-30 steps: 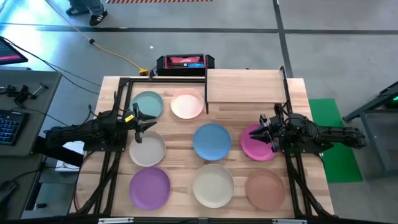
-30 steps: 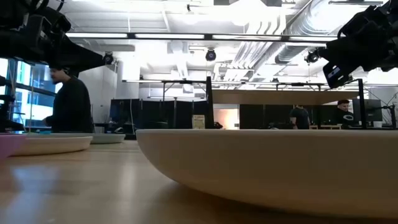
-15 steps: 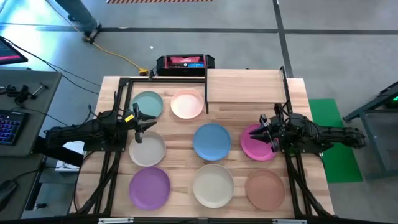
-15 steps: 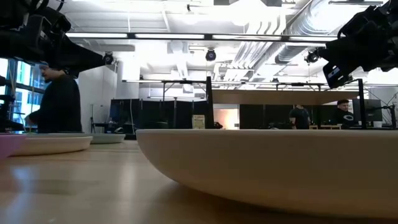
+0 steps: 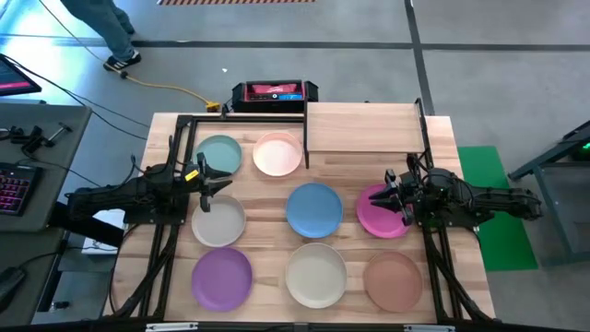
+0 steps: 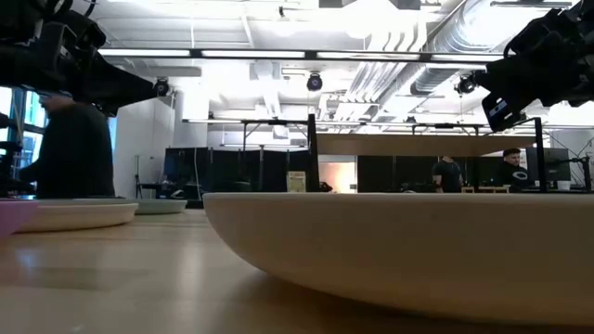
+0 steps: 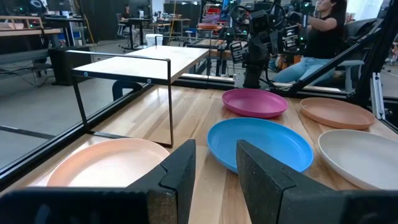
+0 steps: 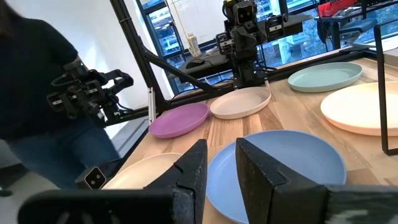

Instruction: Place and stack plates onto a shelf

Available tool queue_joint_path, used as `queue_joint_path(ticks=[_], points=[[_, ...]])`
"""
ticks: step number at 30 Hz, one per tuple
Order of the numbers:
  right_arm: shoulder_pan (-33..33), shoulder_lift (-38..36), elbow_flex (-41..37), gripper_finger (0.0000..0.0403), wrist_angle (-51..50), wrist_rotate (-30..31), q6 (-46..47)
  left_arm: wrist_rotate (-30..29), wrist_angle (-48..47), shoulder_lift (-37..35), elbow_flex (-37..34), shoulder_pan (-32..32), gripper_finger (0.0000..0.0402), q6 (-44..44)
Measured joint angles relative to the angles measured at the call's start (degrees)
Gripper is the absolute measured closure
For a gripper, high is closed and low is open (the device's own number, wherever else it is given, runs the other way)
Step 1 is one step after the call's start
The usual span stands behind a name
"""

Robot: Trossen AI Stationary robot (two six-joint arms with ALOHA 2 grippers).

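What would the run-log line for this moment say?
phase: start, nothing held | left pincer: open, between teal plate and grey plate | right pincer: open, over magenta plate | shelf: no plates

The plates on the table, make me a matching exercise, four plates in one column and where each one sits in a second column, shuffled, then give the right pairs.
Column one:
1. teal plate
2. magenta plate
3. purple plate
4. blue plate

Column two:
A. under the right gripper
B. middle of the table
C. near left corner, next to the cream plate
D. far row, beside the pale pink plate

Pairs: 1-D, 2-A, 3-C, 4-B
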Motion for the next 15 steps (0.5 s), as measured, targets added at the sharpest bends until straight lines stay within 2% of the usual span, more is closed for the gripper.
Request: queue_joint_path(ticks=[15], points=[[0.0, 0.0, 0.0, 0.0337, 0.0, -0.3, 0.0, 0.0, 0.0, 0.0, 0.0, 0.0, 0.0298, 2.0]])
